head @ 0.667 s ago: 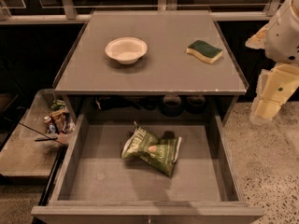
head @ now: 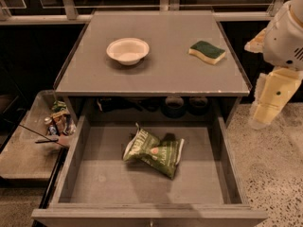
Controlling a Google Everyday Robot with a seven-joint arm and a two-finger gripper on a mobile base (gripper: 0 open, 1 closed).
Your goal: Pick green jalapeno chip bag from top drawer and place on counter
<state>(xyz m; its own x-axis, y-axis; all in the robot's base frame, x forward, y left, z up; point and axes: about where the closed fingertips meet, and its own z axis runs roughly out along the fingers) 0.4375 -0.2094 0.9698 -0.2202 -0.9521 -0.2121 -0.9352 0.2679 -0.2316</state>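
**Operator:** Where is the pincer, and what is its state?

**Technician:** The pincer (head: 260,119) hangs to the right of the cabinet, outside the right wall of the drawer (head: 75,160) and above the speckled floor (head: 270,183). It is released. It is well apart from the chip bag (head: 154,152).

**Operator:** Where is the bag?

**Technician:** It lies crumpled near the middle of the open drawer's bottom, touching none of the walls.

**Operator:** How should the pickup be made?

**Technician:** This is a judgement.
1. Carry the pincer left over the right wall.
2. Descend from directly above the bag.
3. Close on a raised fold, not a flat panel, because foil is likely to slip and flatten.
4. Lift straight up until the bag clears the walls.

The near edge of the surface (head: 161,77) overhangs the far end of the drawer. Rise at the bag's position, not farther back.

**Operator:** What room is there for placing?

**Technician:** A bowl (head: 128,50) sits far left of centre on the surface. A sponge (head: 207,51) sits far right, near the right edge. The near half is bare, so set the bag there, well inside the near edge. Keep clear of the cluttered low shelf (head: 23,155) on the left.
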